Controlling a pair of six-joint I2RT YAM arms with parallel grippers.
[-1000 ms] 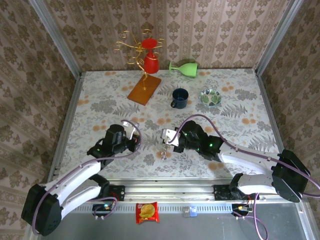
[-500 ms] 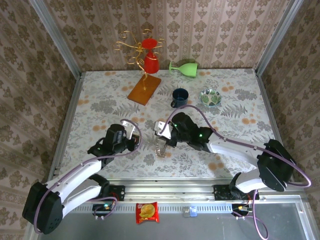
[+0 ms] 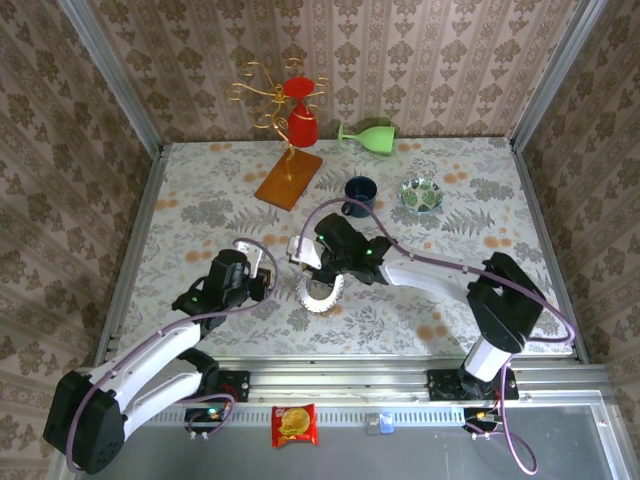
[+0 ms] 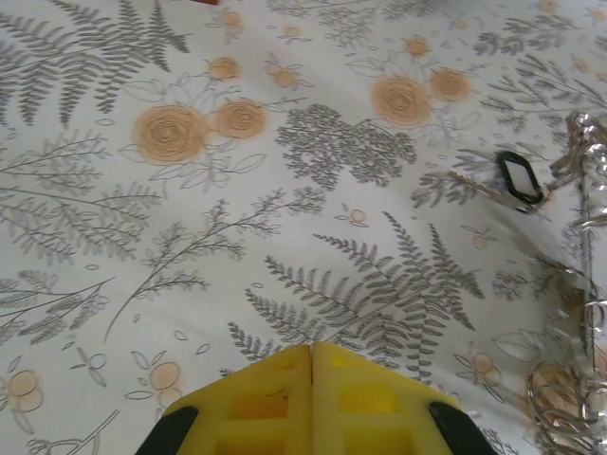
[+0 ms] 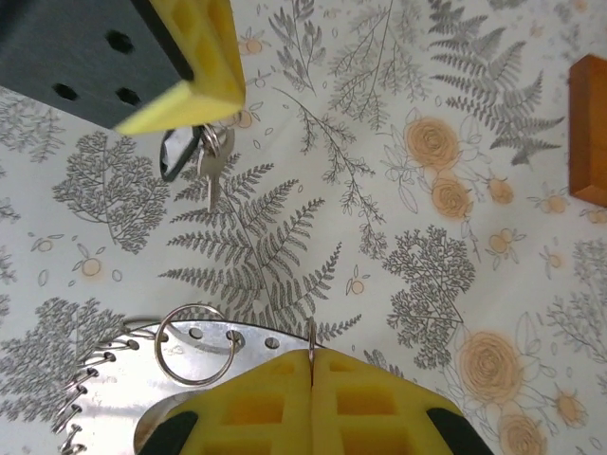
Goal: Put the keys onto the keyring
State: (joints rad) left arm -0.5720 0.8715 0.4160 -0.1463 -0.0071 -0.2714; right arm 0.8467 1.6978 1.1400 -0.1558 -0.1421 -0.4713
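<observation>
the right claw (image 5: 312,358) pinches the rim of the keyring (image 5: 123,389), a flat silvery plate punched with holes and edged with wire loops, tipped up probably to ease threading. the left claw (image 4: 311,353) is pressed together on the keys, with a small black-headed one hanging over the fern-printed bench (image 4: 285,190).

The right tool (image 3: 302,256) has swung left, carrying the keyring (image 3: 319,297) nearer the left tool (image 3: 264,279).
</observation>
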